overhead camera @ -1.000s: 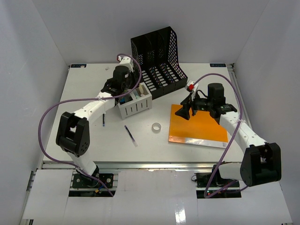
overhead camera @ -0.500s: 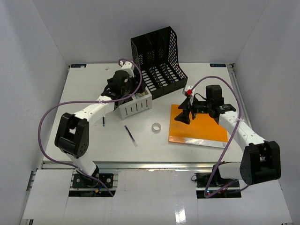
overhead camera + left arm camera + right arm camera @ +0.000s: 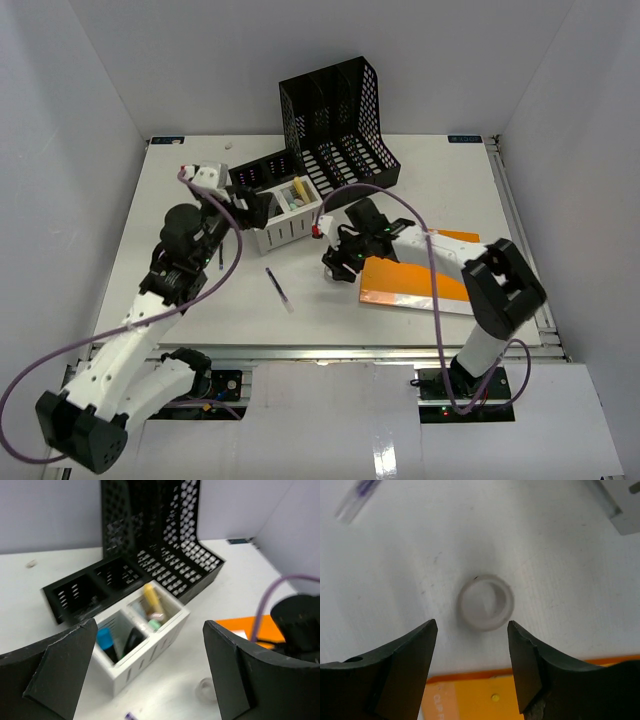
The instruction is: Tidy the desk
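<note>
- Spreading across most of the top view, beneath both arms: the large flat white rectangular desk (image 3: 440, 185), bearing everything listed here.
- Standing at upper centre: a black perforated plastic file rack (image 3: 335, 110), well apart from the coming move.
- Lying at centre right: a flat orange folder (image 3: 410, 285), its left edge just beside the right hand; judging this the likeliest thing for a finger to catch.
- Sitting left of centre: a white slotted plastic organiser box (image 3: 285, 232) holding markers, with a low black slotted tray (image 3: 262, 168) close behind it.
- Hanging to the left of that box: the left gripper (image 3: 150, 645), jaws spread wide, holding nothing.
- Hovering at centre, over the target: the right gripper (image 3: 472, 625), jaws partly apart, gripping nothing, tips flanking the ring's near side without touching.
- Lying loose to the lower left: a slim purple-and-clear pen (image 3: 278, 288), near but not blocking.
- Resting flat, hole upward, on bare desk: a small translucent white tape ring (image 3: 486, 602), directly ahead of the right hand and round, so lacking any long axis; judging the right arm far nearer than the left, needing only lowering and closing across it.
</note>
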You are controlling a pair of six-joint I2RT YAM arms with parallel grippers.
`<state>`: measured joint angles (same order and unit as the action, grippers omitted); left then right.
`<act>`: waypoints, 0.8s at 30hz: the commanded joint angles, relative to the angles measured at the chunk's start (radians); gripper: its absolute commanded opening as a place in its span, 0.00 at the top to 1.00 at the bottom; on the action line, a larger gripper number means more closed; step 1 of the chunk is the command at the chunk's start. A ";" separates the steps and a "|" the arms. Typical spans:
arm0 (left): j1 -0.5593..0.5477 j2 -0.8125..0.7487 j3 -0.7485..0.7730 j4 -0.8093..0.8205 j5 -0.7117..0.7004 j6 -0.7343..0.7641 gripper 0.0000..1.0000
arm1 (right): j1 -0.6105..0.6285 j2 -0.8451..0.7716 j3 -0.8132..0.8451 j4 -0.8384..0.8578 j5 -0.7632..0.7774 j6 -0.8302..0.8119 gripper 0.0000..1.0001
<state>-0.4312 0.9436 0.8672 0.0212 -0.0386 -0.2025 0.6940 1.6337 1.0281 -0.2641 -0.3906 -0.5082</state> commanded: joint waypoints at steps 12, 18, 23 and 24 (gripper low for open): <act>0.009 -0.379 -0.287 -0.197 -0.200 0.093 0.02 | 0.026 0.280 0.225 -0.084 0.249 0.159 0.56; 0.009 -0.417 -0.299 -0.198 -0.234 0.085 0.02 | 0.036 0.278 0.178 -0.087 0.214 0.141 0.90; 0.009 -0.410 -0.297 -0.205 -0.232 0.078 0.02 | 0.037 0.185 0.212 -0.189 0.086 0.034 0.92; 0.009 -0.410 -0.294 -0.206 -0.233 0.078 0.02 | 0.037 0.159 0.243 -0.224 0.039 -0.026 0.92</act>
<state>-0.4263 0.5319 0.5736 -0.1757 -0.2538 -0.1131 0.7158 1.8939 1.2287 -0.3411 -0.1819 -0.3873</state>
